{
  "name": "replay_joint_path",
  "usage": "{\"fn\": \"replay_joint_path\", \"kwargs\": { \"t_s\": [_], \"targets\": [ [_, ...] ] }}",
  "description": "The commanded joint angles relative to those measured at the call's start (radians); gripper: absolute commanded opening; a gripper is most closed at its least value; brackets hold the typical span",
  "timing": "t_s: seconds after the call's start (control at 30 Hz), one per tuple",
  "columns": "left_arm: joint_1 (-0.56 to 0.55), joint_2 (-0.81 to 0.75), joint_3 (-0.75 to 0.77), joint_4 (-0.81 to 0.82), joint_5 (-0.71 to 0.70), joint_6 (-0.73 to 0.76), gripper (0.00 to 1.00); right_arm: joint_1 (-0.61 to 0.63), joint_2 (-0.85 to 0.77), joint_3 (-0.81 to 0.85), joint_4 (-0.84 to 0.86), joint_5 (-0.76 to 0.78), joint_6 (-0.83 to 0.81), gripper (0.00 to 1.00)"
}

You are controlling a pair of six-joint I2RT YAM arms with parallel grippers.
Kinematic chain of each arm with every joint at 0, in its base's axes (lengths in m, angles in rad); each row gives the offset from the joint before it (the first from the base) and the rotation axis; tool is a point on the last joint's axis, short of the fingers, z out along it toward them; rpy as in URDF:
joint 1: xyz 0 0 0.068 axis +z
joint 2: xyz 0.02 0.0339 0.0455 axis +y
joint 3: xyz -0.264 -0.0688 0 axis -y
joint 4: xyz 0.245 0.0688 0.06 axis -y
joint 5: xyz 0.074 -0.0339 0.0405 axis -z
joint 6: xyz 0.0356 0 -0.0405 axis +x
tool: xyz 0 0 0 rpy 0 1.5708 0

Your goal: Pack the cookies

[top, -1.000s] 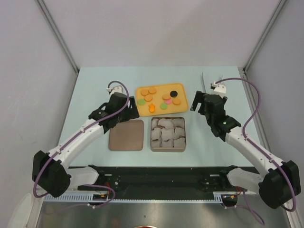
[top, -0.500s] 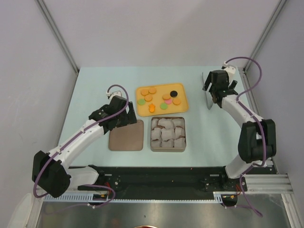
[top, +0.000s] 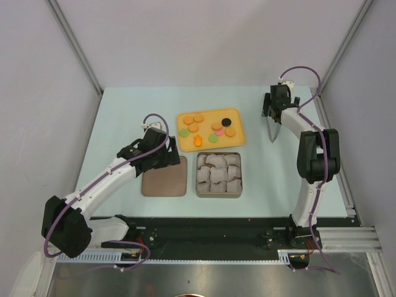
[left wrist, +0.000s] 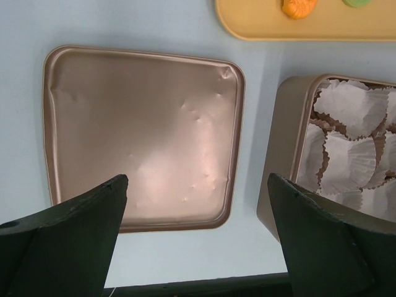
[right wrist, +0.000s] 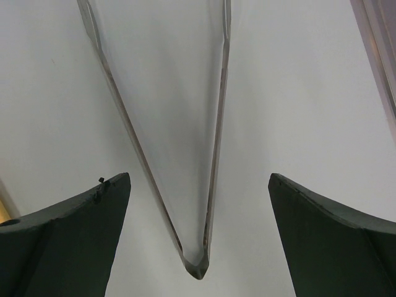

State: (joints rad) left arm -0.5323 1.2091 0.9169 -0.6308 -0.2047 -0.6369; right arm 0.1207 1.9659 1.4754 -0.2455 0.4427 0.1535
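Note:
The cookies (top: 211, 127) lie on a yellow tray (top: 239, 137): orange discs, a black one (top: 226, 122), green, pink, and an orange flower shape (top: 198, 141). In front of it stands a square tin (top: 218, 195) filled with crumpled white paper cups (top: 218, 173). My left gripper (top: 168, 159) hangs open over the tin's flat lid (top: 162, 179). In the left wrist view the open left gripper (left wrist: 198, 179) has the lid (left wrist: 142, 130) below it, the tin (left wrist: 288, 154) to the right and the flower cookie (left wrist: 299, 6) at the top. My right gripper (top: 271, 111) is open above the metal tongs (top: 271, 131), holding nothing.
In the right wrist view the V-shaped tongs (right wrist: 213, 154) lie flat on the table between the open right gripper (right wrist: 198, 179) fingers, hinge end nearest the wrist. A metal frame rail (top: 331, 142) runs along the table's right edge, close to the right arm.
The right arm moved from beside the tray farther back and lower and now hangs over the tongs. The left gripper drifted slightly nearer, over the lid. Both stayed open.

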Motion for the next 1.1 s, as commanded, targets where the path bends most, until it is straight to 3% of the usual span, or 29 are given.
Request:
{"fn": "replay_joint_path", "kwargs": {
  "t_s": [0.0, 0.43, 0.5, 0.53, 0.6, 0.77, 1.07],
  "targets": [
    [0.002, -0.029, -0.006, 0.040, 0.028, 0.028, 1.00, -0.009, 0.044, 0.108, -0.043, -0.059, -0.032, 1.00],
    [0.003, -0.003, -0.006, 0.051, 0.047, 0.023, 0.99, 0.025, -0.036, 0.025, -0.061, -0.015, 0.020, 0.97],
    [0.003, -0.002, -0.006, 0.052, 0.059, 0.020, 0.98, 0.033, -0.038, 0.022, -0.077, -0.010, 0.015, 0.91],
    [0.002, -0.002, -0.006, 0.052, 0.062, 0.023, 0.98, 0.034, -0.036, 0.025, -0.083, -0.010, 0.018, 0.81],
    [0.003, 0.000, -0.007, 0.054, 0.068, 0.023, 0.97, 0.037, -0.027, 0.029, -0.107, -0.013, 0.021, 0.76],
    [0.003, -0.019, -0.018, 0.062, 0.079, 0.025, 0.97, 0.039, -0.009, 0.042, -0.164, -0.004, 0.029, 0.75],
    [0.002, -0.020, -0.026, 0.071, 0.100, 0.026, 0.97, 0.028, -0.009, -0.003, -0.196, -0.004, 0.067, 0.83]
  ]
}}
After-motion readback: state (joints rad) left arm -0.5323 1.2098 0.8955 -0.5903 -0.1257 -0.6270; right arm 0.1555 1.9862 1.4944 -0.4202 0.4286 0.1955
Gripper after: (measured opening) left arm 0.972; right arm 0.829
